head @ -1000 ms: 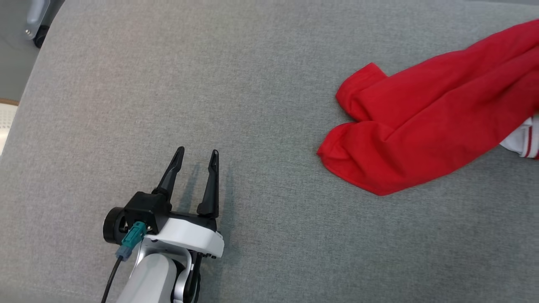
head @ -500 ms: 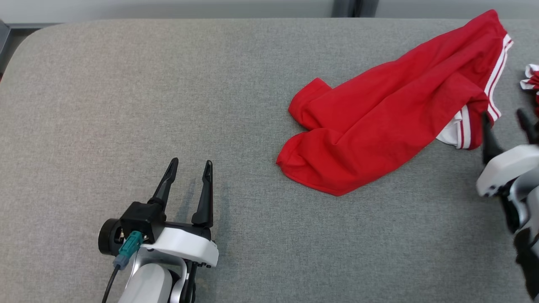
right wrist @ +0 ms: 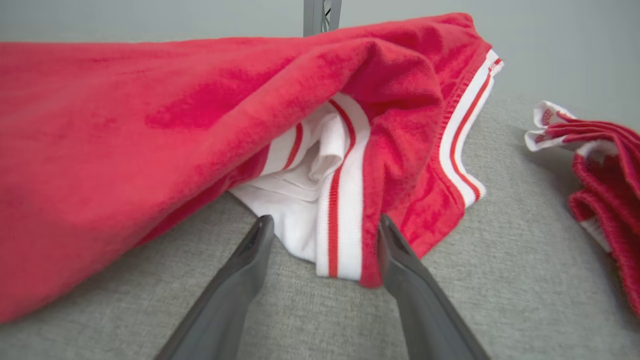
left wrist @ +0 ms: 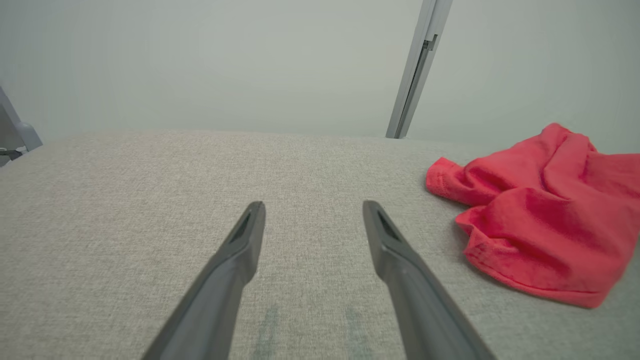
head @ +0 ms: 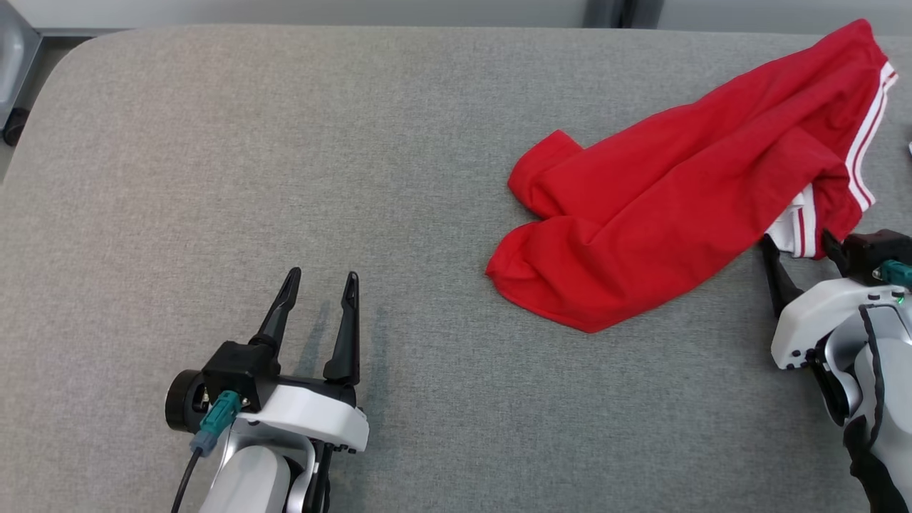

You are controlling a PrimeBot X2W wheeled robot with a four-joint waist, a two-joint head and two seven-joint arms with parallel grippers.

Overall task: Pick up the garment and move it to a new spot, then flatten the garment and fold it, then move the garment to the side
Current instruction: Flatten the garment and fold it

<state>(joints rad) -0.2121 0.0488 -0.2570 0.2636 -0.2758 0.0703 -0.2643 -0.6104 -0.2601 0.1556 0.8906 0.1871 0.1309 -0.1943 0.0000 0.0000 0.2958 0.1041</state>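
Observation:
The garment (head: 677,206) is red with white striped trim and lies crumpled on the grey padded surface (head: 356,142) at the upper right of the head view. My right gripper (head: 798,241) is open at its near right edge. In the right wrist view the white-and-red band (right wrist: 335,220) sits between the two fingertips of that gripper (right wrist: 325,220), which are spread to either side of it. My left gripper (head: 322,275) stands open over bare fabric at the lower left, well away from the garment. The left wrist view shows that gripper (left wrist: 314,205) empty, with the garment (left wrist: 540,225) off to its right.
A second red-and-white cloth (right wrist: 600,175) lies just right of the garment. The surface ends at a rounded far edge below a pale wall with a metal post (left wrist: 415,75). A caster wheel (head: 13,130) stands beyond the left edge.
The head camera has swung, so the whole picture shifted. My right gripper came into view and moved left up to the garment's striped band. The left gripper has stayed open in place.

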